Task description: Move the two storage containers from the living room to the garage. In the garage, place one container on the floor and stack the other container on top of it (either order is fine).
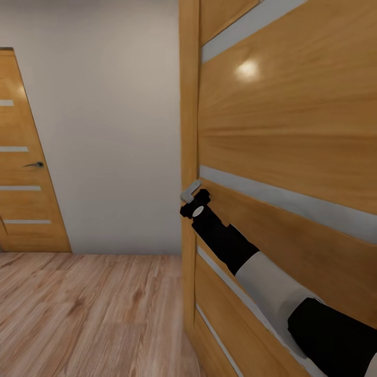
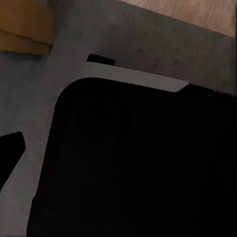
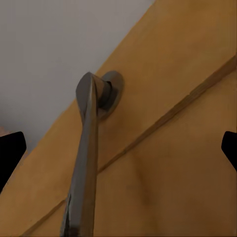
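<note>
The two storage containers are out of view. A wooden door (image 1: pixel 293 131) with grey strips stands ajar close in front of me on the right. My right gripper (image 1: pixel 195 203) is stretched out to its grey lever handle (image 1: pixel 191 189). In the right wrist view the handle (image 3: pixel 89 148) runs between the fingers of my right gripper (image 3: pixel 118 150), which is open, its fingertips (image 3: pixel 10 155) far apart and off the lever. My left gripper (image 2: pixel 118 158) is over my own black body; one fingertip (image 2: pixel 11 150) sits at the picture's edge, so it is open.
The light wood-plank floor (image 1: pixel 89 314) stretches left of the door to a white wall (image 1: pixel 110 131). A second, shut wooden door (image 1: pixel 26 173) with a dark handle (image 1: pixel 34 165) stands at the far left. The near door's edge (image 1: pixel 188 157) is upright mid-view.
</note>
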Robot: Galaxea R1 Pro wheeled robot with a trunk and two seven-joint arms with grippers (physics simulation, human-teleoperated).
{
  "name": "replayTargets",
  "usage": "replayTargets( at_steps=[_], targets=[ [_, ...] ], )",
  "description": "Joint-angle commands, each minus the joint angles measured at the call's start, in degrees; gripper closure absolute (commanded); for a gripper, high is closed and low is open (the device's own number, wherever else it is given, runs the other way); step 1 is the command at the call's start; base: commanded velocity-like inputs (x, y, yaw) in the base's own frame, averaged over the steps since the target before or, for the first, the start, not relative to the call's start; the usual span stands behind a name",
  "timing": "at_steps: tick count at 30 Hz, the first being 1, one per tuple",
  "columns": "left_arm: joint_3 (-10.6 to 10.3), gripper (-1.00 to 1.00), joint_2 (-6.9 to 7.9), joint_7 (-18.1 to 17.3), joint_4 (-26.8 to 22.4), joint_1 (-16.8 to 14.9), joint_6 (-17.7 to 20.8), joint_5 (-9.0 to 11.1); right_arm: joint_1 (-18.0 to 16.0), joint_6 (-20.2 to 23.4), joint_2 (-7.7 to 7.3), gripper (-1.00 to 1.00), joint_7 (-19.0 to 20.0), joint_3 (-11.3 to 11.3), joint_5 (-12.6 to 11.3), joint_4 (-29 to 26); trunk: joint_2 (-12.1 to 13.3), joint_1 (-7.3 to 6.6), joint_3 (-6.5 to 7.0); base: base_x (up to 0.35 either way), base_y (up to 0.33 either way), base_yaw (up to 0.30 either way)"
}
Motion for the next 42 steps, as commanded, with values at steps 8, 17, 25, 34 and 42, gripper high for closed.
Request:
replayTargets(
  at_steps=[8, 17, 25, 34, 42],
  targets=[
    [0.0, -1.00, -0.03, 0.0, -0.1, 0.0, -0.1, 0.6, -0.1, 0.4, 0.00, -1.00, -0.3, -0.1, 0.7, 0.0, 0.0, 0.03, -0.06, 0.088, 0.000, 0.000],
    [0.0, -1.00, -0.03, 0.0, -0.1, 0.0, -0.1, 0.6, -0.1, 0.0, 0.00, -1.00, -0.5, -0.5, 0.8, 0.1, 0.0, 0.03, -0.06, 0.003, 0.000, 0.000],
    [0.0, -1.00, -0.03, 0.0, -0.1, 0.0, -0.1, 0.6, -0.1, 0.0, 0.00, -1.00, -1.7, -0.5, 0.8, 0.1, 0.0, 0.03, -0.06, 0.000, 0.000, 0.000],
    [0.0, -1.00, 0.01, 0.0, -0.1, 0.0, -0.1, 0.6, -0.1, 0.0, 0.00, -1.00, -2.1, -0.6, 0.7, 0.2, 0.0, 0.03, -0.06, 0.010, 0.000, 0.000],
    [0.0, -1.00, 0.05, 0.0, -0.1, 0.0, -0.1, 0.6, -0.1, -0.2, 0.00, -1.00, -2.2, -0.6, 0.7, 0.2, 0.0, 0.03, -0.06, 0.214, 0.000, 0.000]
  ],
)
